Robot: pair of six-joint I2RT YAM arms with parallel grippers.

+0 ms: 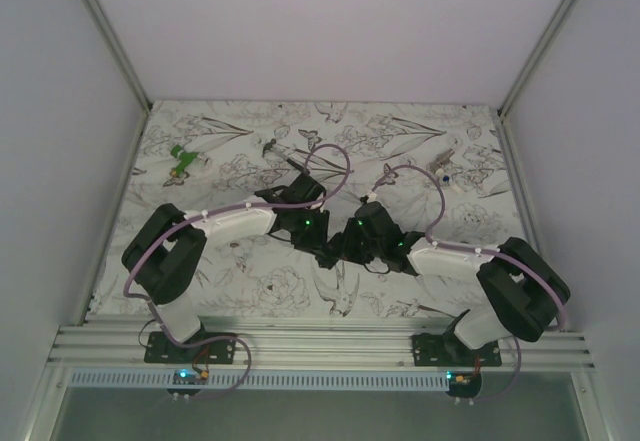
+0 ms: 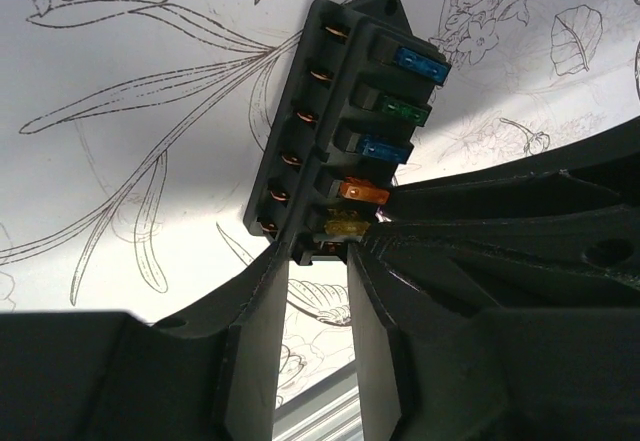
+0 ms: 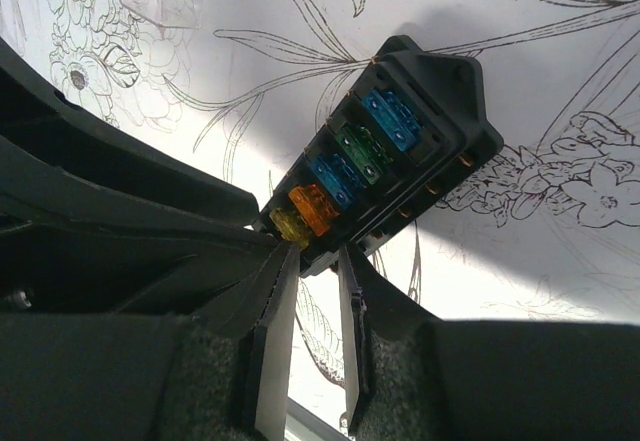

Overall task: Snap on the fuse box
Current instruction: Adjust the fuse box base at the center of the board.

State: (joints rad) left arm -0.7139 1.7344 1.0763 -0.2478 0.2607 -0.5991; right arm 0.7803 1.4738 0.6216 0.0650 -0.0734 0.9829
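Left gripper: jaws set narrow, pinched on the near end of the fuse box, which hangs clear of the floral sheet with its shadow under it. Right gripper: jaws also narrow, straddling that same end from the other side. One tip sits by the yellow fuse, but I can't tell whether its pads actually bear on the box because the fingers hide the contact. Top view: box is at the centre of the frame between the two wrists, mostly covered by them. Key geometry: in both wrist views the box's long axis runs from bottom centre to upper right, straight away from the fingertips. So both tools are on the same short end and the far end is unsupported. Neither arm is nearer. Contents: five blade fuses in a row in their slots, far to near blue, green, blue, orange, yellow. Fuse face is bare, with no cover over it in either wrist view. My read: snap not yet done. Any press at the far end will lever against a one-end hold, so push close to the grip.
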